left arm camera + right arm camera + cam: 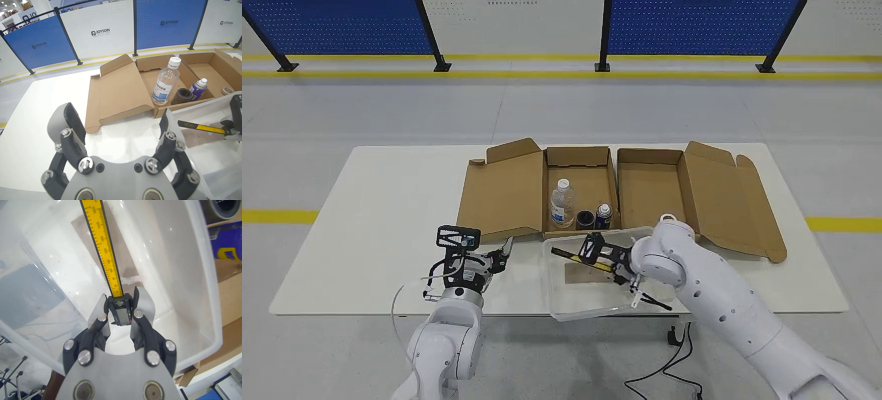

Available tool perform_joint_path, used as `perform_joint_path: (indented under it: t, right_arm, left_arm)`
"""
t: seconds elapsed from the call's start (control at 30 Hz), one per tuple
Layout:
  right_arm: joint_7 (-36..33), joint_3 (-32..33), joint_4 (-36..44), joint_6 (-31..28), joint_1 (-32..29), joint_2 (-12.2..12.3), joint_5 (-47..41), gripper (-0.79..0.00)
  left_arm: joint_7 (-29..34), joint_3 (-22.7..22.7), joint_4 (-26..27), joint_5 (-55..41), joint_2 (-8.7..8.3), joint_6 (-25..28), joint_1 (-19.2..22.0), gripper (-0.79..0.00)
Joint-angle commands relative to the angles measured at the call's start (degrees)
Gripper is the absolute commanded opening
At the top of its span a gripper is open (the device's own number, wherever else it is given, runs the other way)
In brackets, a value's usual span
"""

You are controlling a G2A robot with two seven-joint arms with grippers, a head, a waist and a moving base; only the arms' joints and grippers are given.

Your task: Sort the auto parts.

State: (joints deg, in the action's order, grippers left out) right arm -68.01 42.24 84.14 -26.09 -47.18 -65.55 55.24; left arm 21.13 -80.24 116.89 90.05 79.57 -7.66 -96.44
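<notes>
A digital caliper (103, 247) with a yellow scale and black display head hangs over the clear plastic bin (564, 302); my right gripper (120, 303) is shut on its head. The caliper (577, 256) sticks out leftward from the right gripper (600, 250) in the top view, and the caliper (200, 127) also appears in the left wrist view. My left gripper (122, 123) is open and empty above the bare white table, left of the bin. In the middle cardboard compartment stand a clear bottle (166, 83), a black cylinder (182, 96) and a blue spray can (198, 88).
An open cardboard box (622, 190) with spread flaps lies across the table's middle. A metal ring (226, 90) rests in its right compartment. Bare white tabletop (382, 230) stretches to the left. The bin overhangs the table's front edge.
</notes>
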Motion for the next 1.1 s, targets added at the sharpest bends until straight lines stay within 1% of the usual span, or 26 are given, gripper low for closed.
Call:
perform_joint_path:
  t: [0.0, 0.13, 0.27, 0.5, 0.63, 0.8, 1.07]
  right_arm:
    - [0.2, 2.1, 2.3, -0.3, -1.4, 0.7, -0.4, -0.785]
    - [1.2, 7.1, 7.4, -0.7, -5.0, 2.4, -1.2, -0.785]
    - [4.2, 12.3, 11.3, -0.9, -8.7, 3.8, -2.9, -0.785]
    - [9.9, 18.3, 14.1, -1.3, -13.0, 5.1, -6.3, -0.785]
    - [12.6, 20.5, 14.8, -0.6, -14.8, 5.5, -7.5, -0.785]
    - [14.8, 22.0, 15.7, 1.1, -16.3, 5.8, -6.7, -0.785]
    - [18.5, 23.8, 19.4, 5.3, -18.5, 6.2, -1.2, -0.785]
  left_arm:
    - [0.0, 0.0, 0.0, 0.0, 0.0, 0.0, 0.0, 0.0]
    - [0.0, 0.0, 0.0, 0.0, 0.0, 0.0, 0.0, 0.0]
    - [0.0, 0.0, 0.0, 0.0, 0.0, 0.0, 0.0, 0.0]
    - [0.0, 0.0, 0.0, 0.0, 0.0, 0.0, 0.0, 0.0]
    - [0.0, 0.0, 0.0, 0.0, 0.0, 0.0, 0.0, 0.0]
    - [0.0, 0.0, 0.0, 0.0, 0.0, 0.0, 0.0, 0.0]
    - [0.0, 0.0, 0.0, 0.0, 0.0, 0.0, 0.0, 0.0]
